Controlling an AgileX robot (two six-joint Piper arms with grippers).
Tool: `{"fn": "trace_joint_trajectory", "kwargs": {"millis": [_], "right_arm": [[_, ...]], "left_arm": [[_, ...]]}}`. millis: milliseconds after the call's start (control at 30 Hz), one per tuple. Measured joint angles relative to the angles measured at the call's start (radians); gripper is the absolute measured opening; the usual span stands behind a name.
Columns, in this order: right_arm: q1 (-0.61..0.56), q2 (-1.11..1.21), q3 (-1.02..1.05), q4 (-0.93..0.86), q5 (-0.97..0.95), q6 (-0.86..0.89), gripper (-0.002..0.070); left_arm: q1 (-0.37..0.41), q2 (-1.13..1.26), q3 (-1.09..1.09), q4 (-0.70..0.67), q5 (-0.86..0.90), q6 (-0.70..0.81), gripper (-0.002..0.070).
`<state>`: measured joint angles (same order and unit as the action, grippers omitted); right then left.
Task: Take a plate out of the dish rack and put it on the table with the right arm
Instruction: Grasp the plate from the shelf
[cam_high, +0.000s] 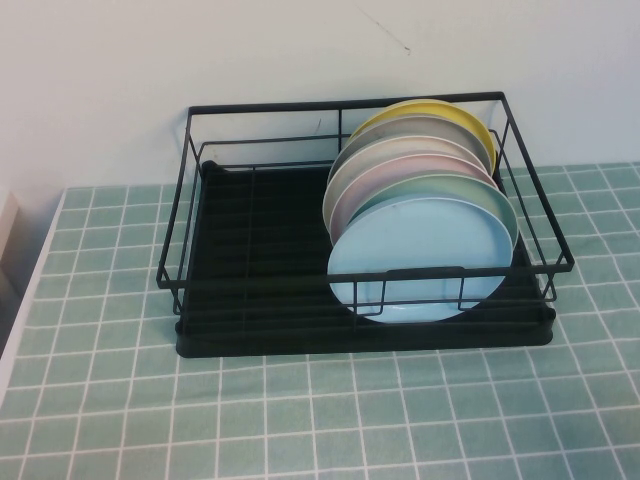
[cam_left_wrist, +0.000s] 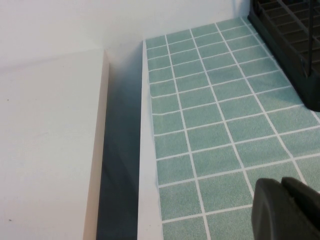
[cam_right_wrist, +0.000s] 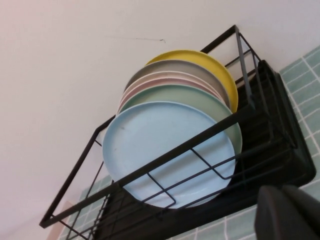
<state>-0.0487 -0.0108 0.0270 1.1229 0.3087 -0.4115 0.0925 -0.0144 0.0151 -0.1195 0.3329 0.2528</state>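
Note:
The light sky-blue plate (cam_high: 420, 260) stands on edge at the front of a row of several plates in the right half of the black wire dish rack (cam_high: 250, 270). It also shows in the right wrist view (cam_right_wrist: 165, 150), behind the rack's front wires (cam_right_wrist: 165, 157). My right gripper (cam_right_wrist: 286, 212) is shut and empty, well above the level of the pale-green tiled table (cam_right_wrist: 240, 227), apart from the rack. My left gripper (cam_left_wrist: 287, 207) is shut and empty over the table's (cam_left_wrist: 210, 115) left edge. Neither gripper shows in the high view.
Behind the blue plate stand mint-green (cam_high: 470, 190), pale pink (cam_high: 400, 165), grey and yellow (cam_high: 450, 112) plates. The rack's left half holds nothing. A white wall rises behind the rack. A white ledge (cam_left_wrist: 45, 145) lies beyond a gap at the table's left edge.

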Motion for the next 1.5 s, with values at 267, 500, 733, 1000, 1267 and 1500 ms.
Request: {"fn": "trace_joint_trajectory", "kwargs": {"millis": [267, 500, 733, 1000, 1267, 1500], "right_arm": [[0.0, 0.0, 0.0, 0.022, 0.002, -0.157, -0.0001], [0.0, 0.09, -0.225, -0.066, 0.148, -0.304, -0.0001], [0.0, 0.424, -0.574, -0.125, 0.359, -0.595, -0.0001], [0.0, 0.72, -0.814, -0.028, 0.329, -0.806, -0.0001], [0.019, 1.117, -1.155, -0.263, 0.719, -0.83, -0.0001], [0.188, 1.28, -1.34, -0.565, 0.756, -0.825, -0.0001]], "left_arm": [[0.0, 0.0, 0.0, 0.0, 0.0, 0.0, -0.0003], [0.0, 0.0, 0.0, 0.0, 0.0, 0.0, -0.0003], [0.0, 0.0, 0.0, 0.0, 0.0, 0.0, -0.0003], [0.0, 0.0, 0.0, 0.0, 0.0, 0.0, -0.0003], [0.0, 0.0, 0.0, 0.0, 0.0, 0.0, -0.0003], [0.0, 0.0, 0.0, 0.0, 0.0, 0.0, -0.0003]]}}
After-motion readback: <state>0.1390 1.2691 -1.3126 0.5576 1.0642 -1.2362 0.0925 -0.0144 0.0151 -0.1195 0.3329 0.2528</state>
